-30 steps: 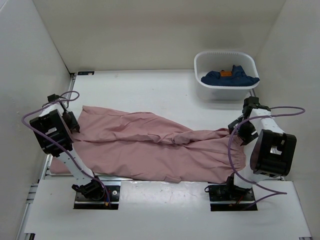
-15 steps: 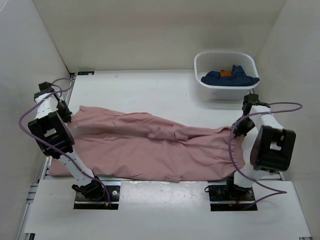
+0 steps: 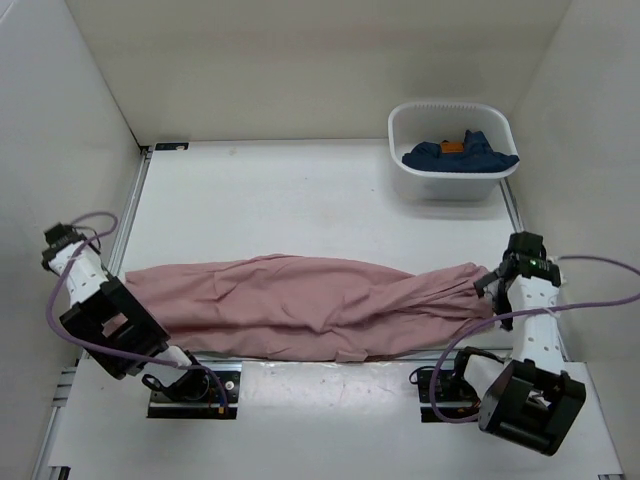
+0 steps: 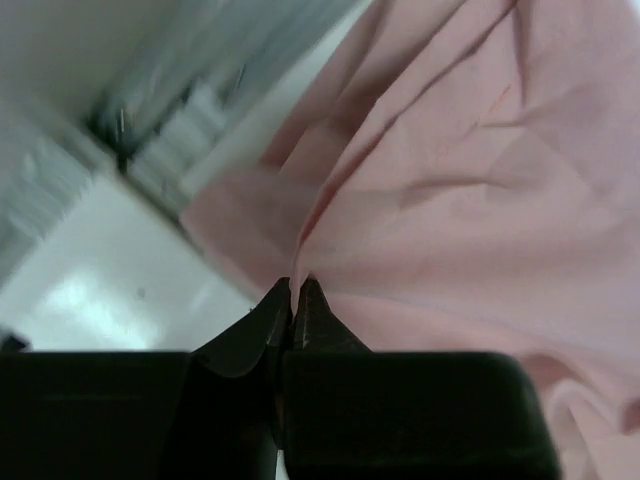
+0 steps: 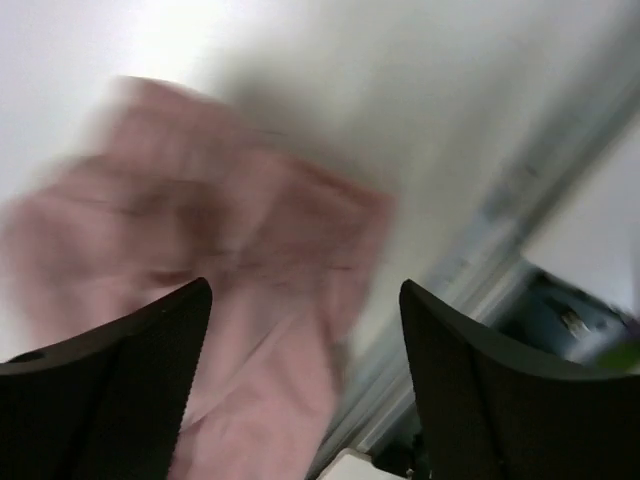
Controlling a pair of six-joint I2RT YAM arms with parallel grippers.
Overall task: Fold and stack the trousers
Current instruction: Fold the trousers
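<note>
The dusty-pink trousers [image 3: 300, 310] lie in a long, narrow, wrinkled band across the near part of the table, left to right. My left gripper [image 3: 112, 288] is at their left end. In the left wrist view it [image 4: 297, 285] is shut on a pinched fold of the pink fabric [image 4: 470, 170]. My right gripper [image 3: 495, 282] is at their right end. In the blurred right wrist view it [image 5: 303, 290] is open, jaws wide apart, over the pink fabric end [image 5: 230, 290], holding nothing.
A white bin [image 3: 400, 125] stands at the back right with a dark blue garment [image 3: 460, 155] with an orange tag inside. White walls close the table on the left, back and right. A metal rail [image 3: 300, 362] runs along the near edge.
Both grippers moved from the far edge of the trousers toward the near side and outward. The far edge came with them, so the spread trousers are now a narrower doubled band.
</note>
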